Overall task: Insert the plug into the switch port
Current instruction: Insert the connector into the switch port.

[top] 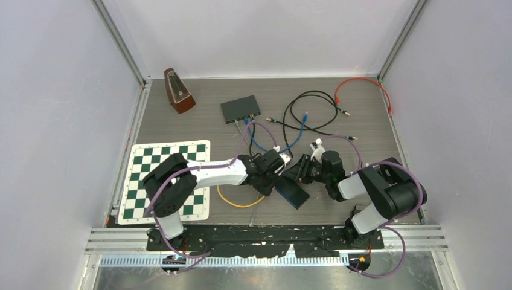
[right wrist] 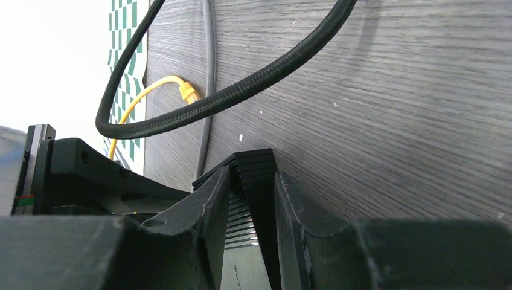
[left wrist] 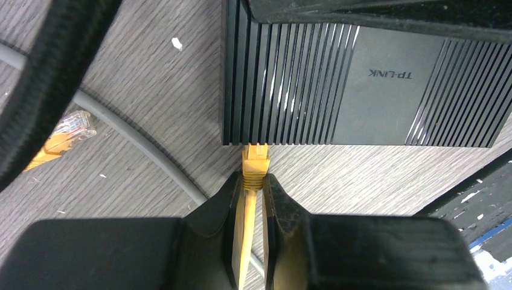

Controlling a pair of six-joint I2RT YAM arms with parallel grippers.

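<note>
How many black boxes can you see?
2. One black box sits at the back of the table. The other box is nearer, pinched by the right claw, while the left claw holds a yellow plug at its edge. I see no others.

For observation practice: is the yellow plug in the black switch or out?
Cannot tell: the yellow cable plug, in the left pincer, touches the black ribbed switch at its edge; port hidden.

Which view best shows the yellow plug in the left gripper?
Left wrist: the yellow plug sits centre frame, close up, its tip at the black ribbed switch edge. In top external it is hidden; right wrist misses it.
</note>
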